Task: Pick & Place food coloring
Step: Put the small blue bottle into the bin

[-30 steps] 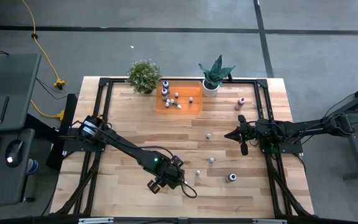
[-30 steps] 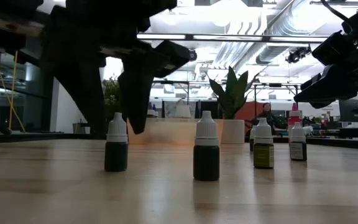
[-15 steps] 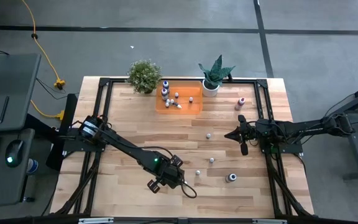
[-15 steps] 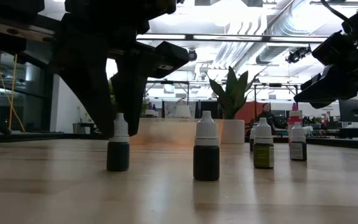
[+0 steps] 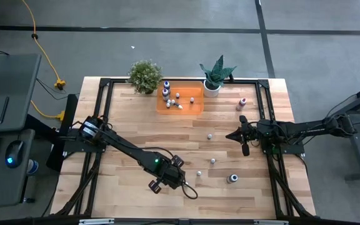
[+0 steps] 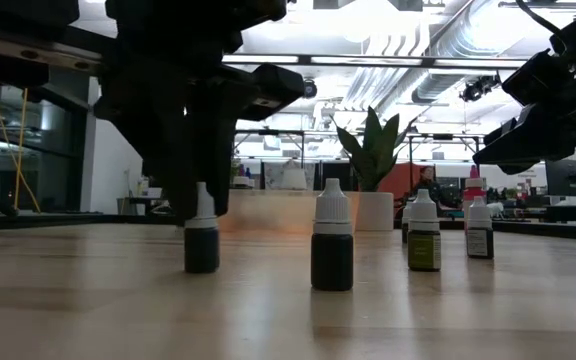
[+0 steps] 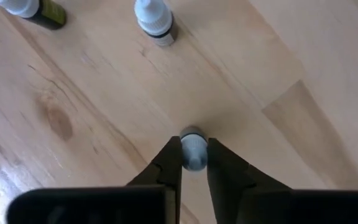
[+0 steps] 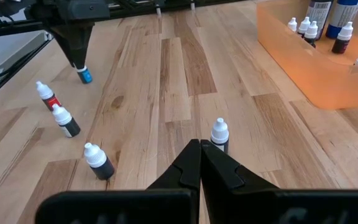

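Wooden table [image 5: 136,131]: left pincer [image 7: 194,155] pinching 1 white-capped bottle [image 7: 194,149]; right pincer [image 8: 200,163] pressed together; no label legible.

Grey concrete floor [image 5: 167,44] surrounds the wooden table [image 5: 136,125]. A yellow cable [image 5: 33,28] crosses it. Bright ceiling lights [image 6: 388,25] hang overhead.

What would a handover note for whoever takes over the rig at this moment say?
Left claw: fingers closed around a small bottle that stands on the table, near the front edge; not yet lifted.
Right claw: shut, empty, above the table's right side.
Done: several bottles already in the orange tray at the back.
Left: loose bottles on the table, four small ones standing mid-table, a larger blue one toward the front right, a pink one at the back right.
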You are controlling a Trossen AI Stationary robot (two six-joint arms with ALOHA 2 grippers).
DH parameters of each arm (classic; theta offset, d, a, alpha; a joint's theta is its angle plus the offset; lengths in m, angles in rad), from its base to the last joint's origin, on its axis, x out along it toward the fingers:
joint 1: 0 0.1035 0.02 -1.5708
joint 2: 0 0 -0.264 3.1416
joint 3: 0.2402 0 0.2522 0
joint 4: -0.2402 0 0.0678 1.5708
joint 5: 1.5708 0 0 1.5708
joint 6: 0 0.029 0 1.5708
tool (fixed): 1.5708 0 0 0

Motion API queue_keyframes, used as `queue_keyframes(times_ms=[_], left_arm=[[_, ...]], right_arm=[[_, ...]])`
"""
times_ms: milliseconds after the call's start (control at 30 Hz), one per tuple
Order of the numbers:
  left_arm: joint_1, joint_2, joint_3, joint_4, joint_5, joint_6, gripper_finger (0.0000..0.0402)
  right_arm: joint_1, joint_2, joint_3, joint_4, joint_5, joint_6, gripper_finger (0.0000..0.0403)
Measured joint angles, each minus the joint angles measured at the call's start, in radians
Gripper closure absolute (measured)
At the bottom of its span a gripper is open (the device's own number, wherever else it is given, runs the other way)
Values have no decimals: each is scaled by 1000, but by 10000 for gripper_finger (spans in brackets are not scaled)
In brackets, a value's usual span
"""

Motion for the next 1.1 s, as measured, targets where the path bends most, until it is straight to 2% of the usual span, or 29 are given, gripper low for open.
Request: queue_keyframes(times_ms=[100, 267, 567, 767, 967, 1100], left_arm=[[0, -1, 0, 0, -8, 0, 372], [0, -19, 0, -15, -7, 0, 369], [34, -134, 0, -113, 12, 0, 368], [61, -265, 0, -148, 165, 36, 368], [67, -395, 0, -184, 314, 174, 368], [68, -458, 0, -177, 392, 205, 368]], right_arm=[[0, 0, 0, 0, 0, 0, 402], [0, 0, 0, 0, 0, 0, 402], [0, 0, 0, 0, 0, 0, 402], [0, 0, 0, 0, 0, 0, 402], [0, 0, 0, 0, 0, 0, 402], [0, 0, 0, 0, 0, 0, 402]])
